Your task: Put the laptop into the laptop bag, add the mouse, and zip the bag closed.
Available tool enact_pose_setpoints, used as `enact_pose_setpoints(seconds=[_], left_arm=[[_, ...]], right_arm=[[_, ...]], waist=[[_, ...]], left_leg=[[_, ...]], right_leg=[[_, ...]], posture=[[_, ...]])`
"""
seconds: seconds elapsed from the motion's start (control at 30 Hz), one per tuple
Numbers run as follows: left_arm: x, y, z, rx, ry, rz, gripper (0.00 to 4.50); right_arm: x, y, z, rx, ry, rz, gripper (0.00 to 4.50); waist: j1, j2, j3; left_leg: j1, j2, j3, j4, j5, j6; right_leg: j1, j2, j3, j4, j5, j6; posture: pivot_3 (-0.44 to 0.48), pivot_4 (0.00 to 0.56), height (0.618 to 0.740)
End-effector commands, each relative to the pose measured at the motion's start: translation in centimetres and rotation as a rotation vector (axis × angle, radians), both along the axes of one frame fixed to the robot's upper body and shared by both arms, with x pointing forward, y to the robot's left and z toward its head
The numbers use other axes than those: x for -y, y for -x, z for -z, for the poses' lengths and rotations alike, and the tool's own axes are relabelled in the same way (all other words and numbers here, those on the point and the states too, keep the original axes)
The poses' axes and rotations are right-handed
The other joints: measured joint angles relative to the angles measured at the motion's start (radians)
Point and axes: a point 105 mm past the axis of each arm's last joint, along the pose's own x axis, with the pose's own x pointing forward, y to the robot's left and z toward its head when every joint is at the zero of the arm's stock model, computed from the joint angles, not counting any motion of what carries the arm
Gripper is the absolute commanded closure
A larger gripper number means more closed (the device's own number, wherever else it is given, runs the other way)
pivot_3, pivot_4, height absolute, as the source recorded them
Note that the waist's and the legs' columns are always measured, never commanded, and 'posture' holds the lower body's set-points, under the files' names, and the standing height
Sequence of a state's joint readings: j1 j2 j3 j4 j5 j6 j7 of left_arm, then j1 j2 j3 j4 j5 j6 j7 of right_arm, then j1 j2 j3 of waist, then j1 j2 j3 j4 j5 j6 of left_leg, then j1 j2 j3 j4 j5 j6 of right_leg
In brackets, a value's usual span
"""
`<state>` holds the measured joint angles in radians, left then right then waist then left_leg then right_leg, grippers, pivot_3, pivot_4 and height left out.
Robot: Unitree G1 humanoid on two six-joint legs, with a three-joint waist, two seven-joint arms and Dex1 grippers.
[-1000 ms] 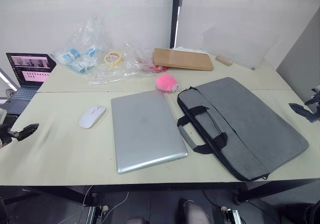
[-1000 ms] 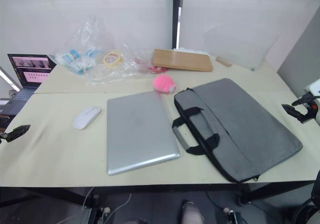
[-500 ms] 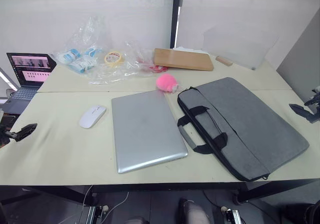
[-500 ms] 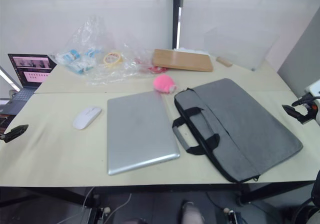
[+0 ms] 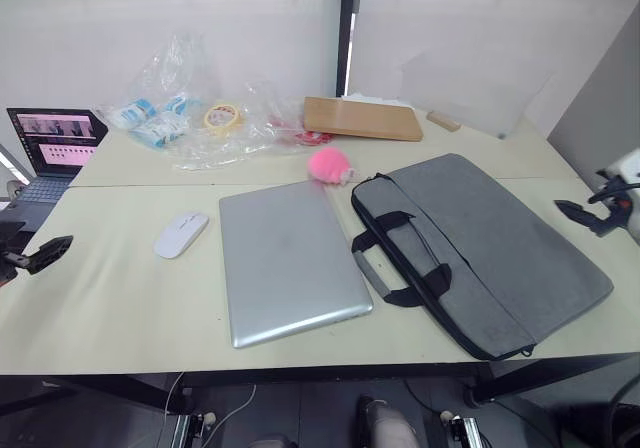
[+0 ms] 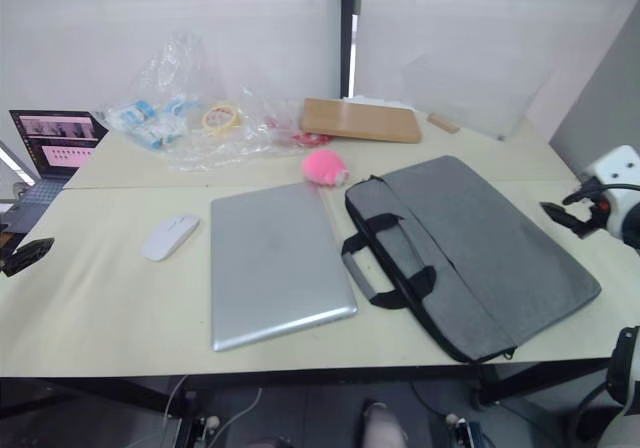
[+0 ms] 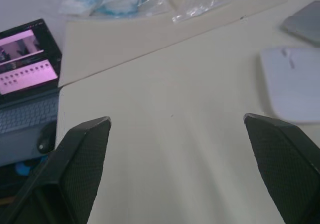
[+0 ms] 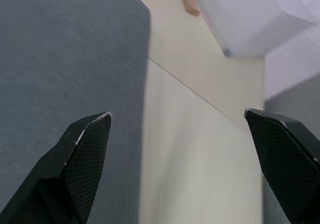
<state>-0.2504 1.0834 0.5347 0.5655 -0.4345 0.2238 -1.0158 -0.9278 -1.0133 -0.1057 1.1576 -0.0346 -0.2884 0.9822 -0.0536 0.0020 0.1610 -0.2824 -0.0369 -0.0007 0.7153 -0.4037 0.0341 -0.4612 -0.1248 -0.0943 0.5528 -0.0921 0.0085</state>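
**Both arms out wide, nothing packed yet**

The left gripper [image 5: 45, 253] hangs at the table's left edge with its fingers [image 7: 82, 156] spread wide and nothing between them; its wrist view looks over bare tabletop toward the white mouse [image 5: 181, 235]. The right gripper [image 6: 565, 213] hovers off the far right end of the table, likewise spread open and empty, just beyond the grey laptop bag [image 5: 500, 253], whose fabric shows in its wrist view.

The silver laptop [image 5: 290, 261] lies closed and flat mid-table, the mouse near its left side, the bag just beside its right. The bag lies flat with its black handles [image 5: 405, 258] flopped toward the laptop. I cannot tell whether its zipper is open. By my reading the task stands at its first step: the bag mouth must be opened or held before the laptop can slide in.

There is open tabletop [image 5: 110, 308] in front of the mouse and along the left. The laptop's near edge sits close to the table's front edge, so it could be pulled off. A fluffy pink ball [image 5: 331, 166] sits at the laptop's far corner, touching or nearly so, and crinkled plastic bags [image 5: 190, 118] and a wooden board [image 5: 362, 118] crowd the back.
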Motion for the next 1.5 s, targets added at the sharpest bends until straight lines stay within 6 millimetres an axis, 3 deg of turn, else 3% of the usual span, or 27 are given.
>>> enact_pose_setpoints(seconds=[0.03, 0.3, 0.5, 0.73, 0.77, 0.97, 1.23, 1.5], left_arm=[[2.8, 0.9, -1.9, 0.040, 0.186, 0.117, 0.02], [7.3, 2.7, 1.9, -0.288, 0.516, 0.159, 0.02], [10.5, 2.7, 3.4, -0.494, 0.732, 0.196, 0.00], [12.7, 1.2, 4.7, -0.548, 0.680, 0.188, 0.00], [12.9, 1.1, 4.8, -0.553, 0.681, 0.194, 0.00], [14.8, 1.2, 5.7, -0.739, 0.807, 0.236, 0.00], [16.0, -1.2, 6.1, -0.767, 0.942, 0.237, 0.00], [17.3, -1.8, 7.2, -0.825, 0.971, 0.249, 0.00]], right_arm=[[-4.0, -1.5, -1.3, 0.018, 0.018, -0.133, 0.00], [-15.0, -2.3, -0.7, -0.025, 0.013, -0.336, 0.00], [-21.0, -2.4, -0.1, -0.050, 0.041, -0.406, 1.88], [-24.0, -2.9, 0.7, -0.067, 0.038, -0.443, 4.32], [-24.3, -3.0, 0.8, -0.067, 0.037, -0.448, 4.44], [-25.5, -3.4, 1.5, -0.082, 0.063, -0.467, 4.44], [-26.2, -4.2, 2.5, -0.104, 0.098, -0.472, 4.44], [-27.2, -4.3, 3.9, -0.131, 0.137, -0.512, 4.44]], waist=[[-0.007, 0.000, 0.000], [-0.009, 0.001, 0.000], [0.005, 0.001, 0.000], [0.000, 0.000, 0.000], [-0.003, 0.000, 0.000], [-0.017, 0.000, 0.000], [-0.016, 0.000, 0.000], [-0.017, 0.000, 0.000]], left_leg=[[0.000, 0.000, 0.000, 0.000, 0.000, 0.000], [-0.001, 0.000, -0.003, 0.006, -0.001, -0.003], [0.000, -0.004, -0.007, 0.007, -0.001, -0.006], [0.002, -0.005, -0.002, 0.006, 0.000, -0.010], [0.002, -0.005, -0.002, 0.006, 0.000, -0.010], [0.008, -0.003, -0.003, 0.006, 0.001, -0.012], [0.010, -0.001, -0.003, 0.007, 0.001, -0.013], [0.011, -0.001, -0.003, 0.007, 0.000, -0.013]], right_leg=[[0.000, 0.000, 0.000, 0.000, 0.000, 0.000], [-0.008, 0.001, -0.001, 0.005, -0.001, -0.001], [-0.008, 0.002, 0.000, 0.008, -0.002, -0.003], [-0.007, 0.003, -0.003, 0.009, -0.003, -0.006], [-0.007, 0.003, -0.003, 0.009, -0.003, -0.007], [-0.001, 0.004, -0.003, 0.009, -0.004, -0.009], [0.000, 0.007, -0.002, 0.010, -0.003, -0.010], [0.000, 0.007, -0.002, 0.010, -0.003, -0.010]], posture=[[0.000, 0.150, 0.740], [0.000, 0.150, 0.740], [0.000, 0.150, 0.740], [0.000, 0.150, 0.740], [0.000, 0.150, 0.740], [0.000, 0.150, 0.740], [0.000, 0.150, 0.740], [0.000, 0.150, 0.740]])
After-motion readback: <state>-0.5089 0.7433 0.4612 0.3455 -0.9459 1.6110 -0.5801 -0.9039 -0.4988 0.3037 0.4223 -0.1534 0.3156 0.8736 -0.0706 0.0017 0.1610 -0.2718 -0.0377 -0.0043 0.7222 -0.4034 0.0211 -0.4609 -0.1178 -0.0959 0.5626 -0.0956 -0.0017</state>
